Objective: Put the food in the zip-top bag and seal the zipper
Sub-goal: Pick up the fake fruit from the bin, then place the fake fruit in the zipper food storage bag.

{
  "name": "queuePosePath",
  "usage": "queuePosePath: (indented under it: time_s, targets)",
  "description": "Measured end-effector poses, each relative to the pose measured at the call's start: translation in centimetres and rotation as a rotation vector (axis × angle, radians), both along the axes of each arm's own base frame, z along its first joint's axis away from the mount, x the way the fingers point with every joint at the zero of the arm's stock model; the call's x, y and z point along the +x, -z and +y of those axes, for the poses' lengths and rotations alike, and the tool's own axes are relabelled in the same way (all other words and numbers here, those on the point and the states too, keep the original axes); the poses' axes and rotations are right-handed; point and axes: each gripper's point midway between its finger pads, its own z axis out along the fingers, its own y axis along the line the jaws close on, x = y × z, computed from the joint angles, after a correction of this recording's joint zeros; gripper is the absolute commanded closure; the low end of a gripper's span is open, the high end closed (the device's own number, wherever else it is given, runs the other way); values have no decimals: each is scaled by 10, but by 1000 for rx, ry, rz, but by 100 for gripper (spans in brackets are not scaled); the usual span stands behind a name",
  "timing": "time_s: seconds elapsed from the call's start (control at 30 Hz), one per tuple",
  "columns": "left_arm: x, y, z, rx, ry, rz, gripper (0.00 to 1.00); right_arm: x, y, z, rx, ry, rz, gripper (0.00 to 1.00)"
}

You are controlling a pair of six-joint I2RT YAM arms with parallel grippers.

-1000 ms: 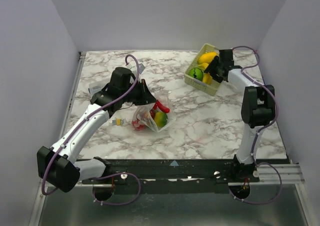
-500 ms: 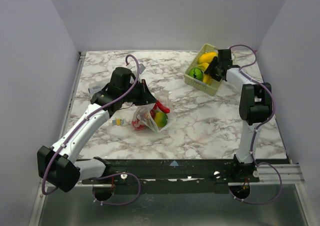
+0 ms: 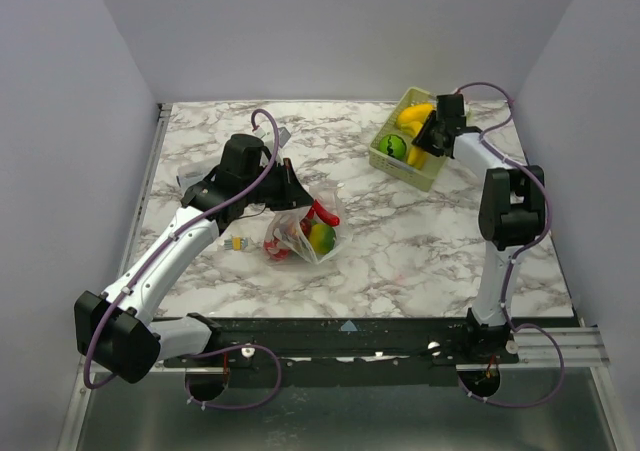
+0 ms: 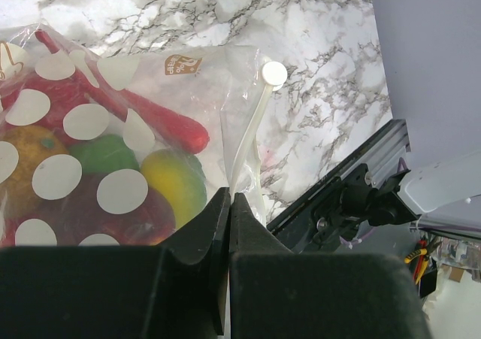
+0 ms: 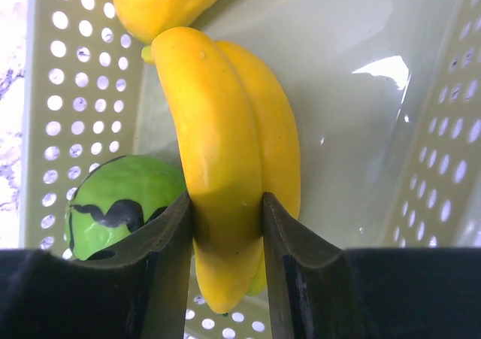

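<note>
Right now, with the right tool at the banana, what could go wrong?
The right tool grips the glossy banana near one end, so it may slip or swing when lifted. The green fruit sits against one finger and could be nudged in the basket. The left tool pinches only a thin edge of the loaded bag; that edge might slip free.

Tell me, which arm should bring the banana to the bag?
The right one. The right hand clasps the banana in the basket; the left hand is busy pinching the bag at its edge.
</note>
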Motion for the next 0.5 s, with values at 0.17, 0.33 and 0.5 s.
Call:
queuePosePath:
  time_s: [0.17, 0.33, 0.5]
  targets:
    - [0, 0, 0, 0, 0, 0, 100, -3, -33, -6, -34, -2, -41, 98]
    - [0, 0, 0, 0, -1, 0, 100, -9, -103, -9, -49, -2, -168, 100]
    - [0, 0, 0, 0, 0, 1, 100, -33, -164, -11, -42, -9, -275, 100]
